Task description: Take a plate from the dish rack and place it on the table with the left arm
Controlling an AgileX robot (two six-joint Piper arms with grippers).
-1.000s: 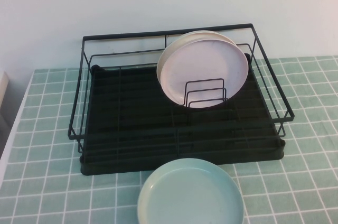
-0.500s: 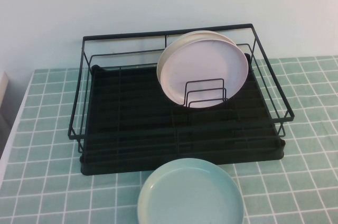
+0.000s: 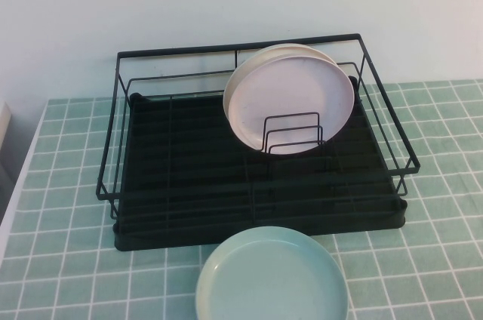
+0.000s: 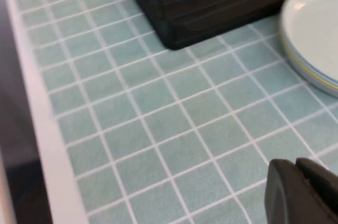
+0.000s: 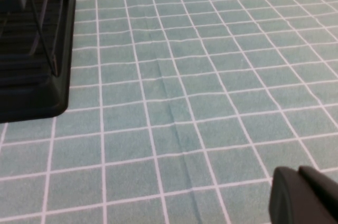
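Mint plate lies flat on the worktop just in front of the dish rack, apparently delivered; left claw and right claw hover nearby over tiles, fingers together; pink plates upright against rack dividers.

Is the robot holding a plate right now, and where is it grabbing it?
No, nothing is held. The mint plate lies on the table. The left end effector and right end effector both hang above bare tiles.
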